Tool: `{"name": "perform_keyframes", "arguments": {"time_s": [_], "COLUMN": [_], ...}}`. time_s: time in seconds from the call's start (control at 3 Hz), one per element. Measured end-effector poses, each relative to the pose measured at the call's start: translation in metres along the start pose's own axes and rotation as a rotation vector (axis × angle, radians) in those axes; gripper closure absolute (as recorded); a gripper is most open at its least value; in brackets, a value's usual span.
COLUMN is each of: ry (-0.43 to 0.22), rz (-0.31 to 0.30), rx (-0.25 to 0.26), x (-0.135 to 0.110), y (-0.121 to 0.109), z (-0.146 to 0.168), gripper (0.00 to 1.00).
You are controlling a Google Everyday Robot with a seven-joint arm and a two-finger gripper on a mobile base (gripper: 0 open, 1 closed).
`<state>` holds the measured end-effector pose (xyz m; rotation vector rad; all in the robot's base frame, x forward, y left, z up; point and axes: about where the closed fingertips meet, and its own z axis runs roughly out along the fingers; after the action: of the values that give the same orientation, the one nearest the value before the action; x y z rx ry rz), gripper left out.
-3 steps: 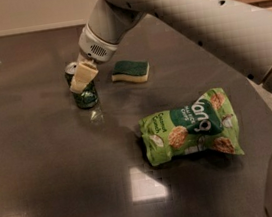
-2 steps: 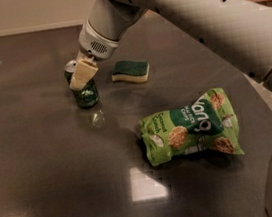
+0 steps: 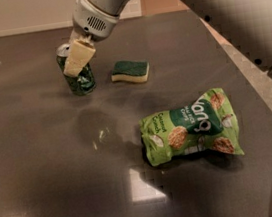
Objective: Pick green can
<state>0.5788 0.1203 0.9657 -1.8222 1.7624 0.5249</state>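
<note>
Lift step is underway. The claw [image 3: 73, 64] is sitting at 10 o'clock over the dark grey worktop [image 3: 45, 184], one cream finger [image 3: 79, 57] lying across the small dark green metal can [image 3: 84, 81] and apparently pinching it; the far finger is hidden. Can is leaning slightly, base looking clear of the surface. Current move is calling for a straight vertical lift with a firm grip, clearing the green-and-cream sponge [image 3: 130, 71] at the can's 3 o'clock.

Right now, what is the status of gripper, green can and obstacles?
Gripper at far side of table, fingers shut on green can. Can tilted. Sponge beside, snack bag nearer; neither blocks.
</note>
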Motion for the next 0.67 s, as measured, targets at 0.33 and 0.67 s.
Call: {"name": "perform_keyframes", "arguments": {"time_s": [0.33, 0.67], "ry": [-0.004, -0.018], "rz": [-0.052, -0.091], "rx": [-0.018, -0.034], "x": [-0.018, -0.032], "y": [0.010, 0.016], "z": [-0.023, -0.041], "gripper": [1.00, 1.00]}}
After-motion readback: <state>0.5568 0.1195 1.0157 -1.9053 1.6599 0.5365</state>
